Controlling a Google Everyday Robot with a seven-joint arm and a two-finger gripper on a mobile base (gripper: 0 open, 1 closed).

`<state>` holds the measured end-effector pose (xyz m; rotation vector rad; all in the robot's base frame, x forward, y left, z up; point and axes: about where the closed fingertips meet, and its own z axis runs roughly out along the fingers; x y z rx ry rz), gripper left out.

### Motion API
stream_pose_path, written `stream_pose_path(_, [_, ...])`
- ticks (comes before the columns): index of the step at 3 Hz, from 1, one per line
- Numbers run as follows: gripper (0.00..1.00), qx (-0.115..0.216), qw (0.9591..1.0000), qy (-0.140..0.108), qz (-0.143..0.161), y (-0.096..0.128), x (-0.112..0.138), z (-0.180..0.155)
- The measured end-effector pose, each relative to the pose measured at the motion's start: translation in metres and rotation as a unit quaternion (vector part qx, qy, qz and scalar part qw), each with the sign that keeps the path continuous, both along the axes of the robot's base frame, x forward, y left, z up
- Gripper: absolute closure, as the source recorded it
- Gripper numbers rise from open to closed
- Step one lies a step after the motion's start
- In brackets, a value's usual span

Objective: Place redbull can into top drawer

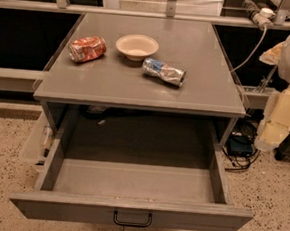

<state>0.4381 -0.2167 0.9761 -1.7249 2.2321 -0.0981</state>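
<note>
The redbull can (pixel 163 72) lies on its side on the grey table top (pixel 112 85), just right of the pale bowl. It is slim, silver with blue patches, and dented. The top drawer (pixel 132 212) is pulled wide out below the table's front edge, its inside bare, with a small dark handle (pixel 132 219) centred on its front. My gripper (pixel 279 120) hangs at the right edge of the view, beside the table's right side and well away from the can. It holds nothing that I can see.
A pale bowl (pixel 137 46) and a fatter orange-red can (pixel 87 49) on its side sit on the table top at the back left. A small pale side tray (pixel 34 141) sticks out at the left. Cables (pixel 240 147) lie on the floor at the right.
</note>
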Motion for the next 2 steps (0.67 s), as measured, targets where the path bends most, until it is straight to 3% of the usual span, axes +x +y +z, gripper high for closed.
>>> stream_pose_path(1, [0.00, 0.000, 1.0000, 0.000, 0.000, 0.000, 0.000, 0.000])
stream_pose_path(2, [0.00, 0.026, 0.9996, -0.014, 0.007, 0.006, 0.012, -0.003])
